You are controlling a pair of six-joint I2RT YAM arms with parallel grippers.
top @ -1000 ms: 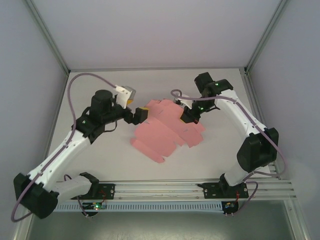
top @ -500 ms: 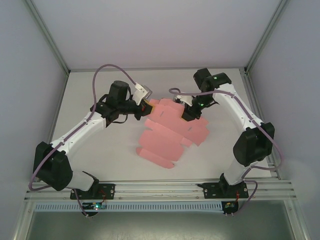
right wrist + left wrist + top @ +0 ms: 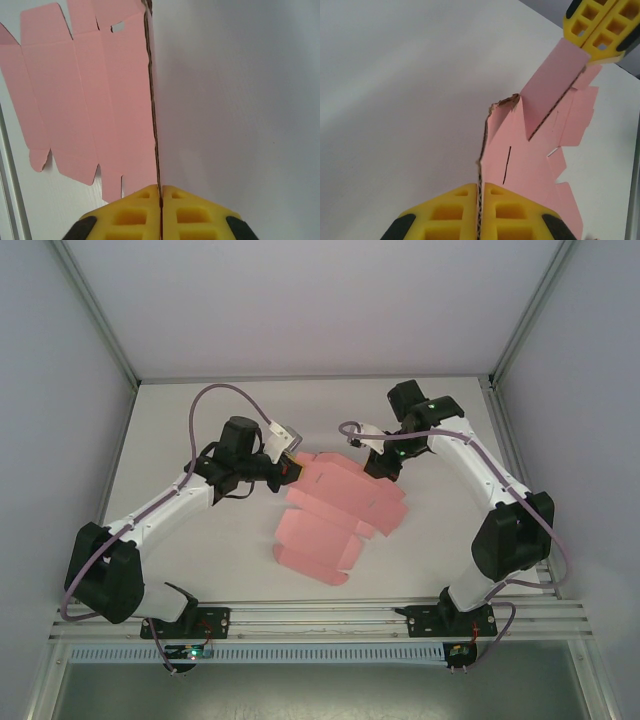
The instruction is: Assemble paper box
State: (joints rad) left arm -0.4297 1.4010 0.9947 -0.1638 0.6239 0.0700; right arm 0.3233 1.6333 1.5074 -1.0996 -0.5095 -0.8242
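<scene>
The paper box [image 3: 340, 508] is a flat pink die-cut sheet with tabs and slots, held up between both arms over the middle of the white table. My left gripper [image 3: 291, 467] is shut on its left edge; in the left wrist view the yellow fingers [image 3: 455, 210] pinch the card's corrugated edge [image 3: 481, 170]. My right gripper [image 3: 378, 467] is shut on the sheet's far right edge, and shows again at the top right of the left wrist view [image 3: 594, 25]. From the right wrist the sheet [image 3: 80, 100] spreads to the left of the shut gripper [image 3: 161, 189].
The white table [image 3: 190, 550] has bare room left and front of the sheet. An aluminium rail [image 3: 330, 620] runs along the near edge with both arm bases on it. Frame posts and grey walls close in the sides and back. Purple cables loop above each arm.
My left gripper moved right to the sheet and shut on its left edge. The sheet shifted slightly and its near part now hangs lower. The right gripper stays on the right edge.
</scene>
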